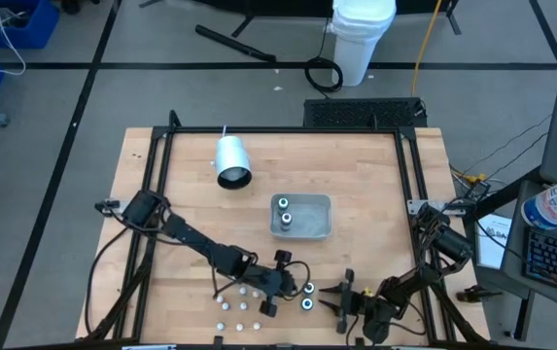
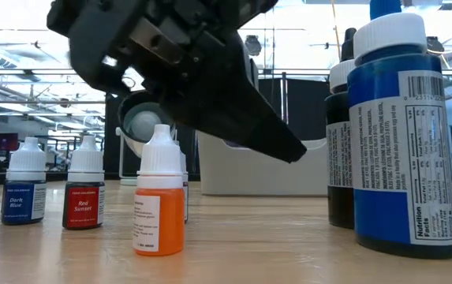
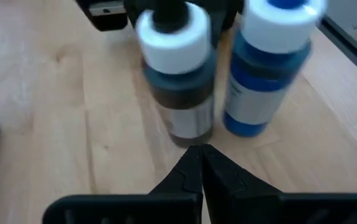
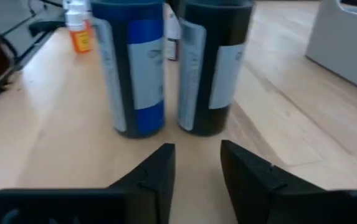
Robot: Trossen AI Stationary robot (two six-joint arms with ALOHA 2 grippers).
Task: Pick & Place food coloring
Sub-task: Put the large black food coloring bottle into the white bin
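Note:
Two wider food coloring bottles, a blue one [image 1: 307,303] and a dark one [image 1: 309,289], stand upright between my grippers near the table's near edge. My left gripper [image 3: 200,155] is shut and points at the dark bottle [image 3: 178,87] and the blue bottle [image 3: 265,68] from the table's left, just short of them. My right gripper [image 4: 197,158] is open, level, and faces the blue bottle [image 4: 134,68] and the dark bottle [image 4: 212,68] from the right without touching. Several tiny bottles [image 1: 242,301] stand left of them, among them an orange one [image 2: 158,201].
A grey tray [image 1: 317,219] at mid-table holds two bottles [image 1: 284,212]. A white cylinder [image 1: 231,160] lies on its side toward the far left. Tiny red [image 2: 84,193] and dark blue [image 2: 26,189] bottles stand close under my left arm [image 2: 178,71]. A black frame [image 1: 288,131] rims the table.

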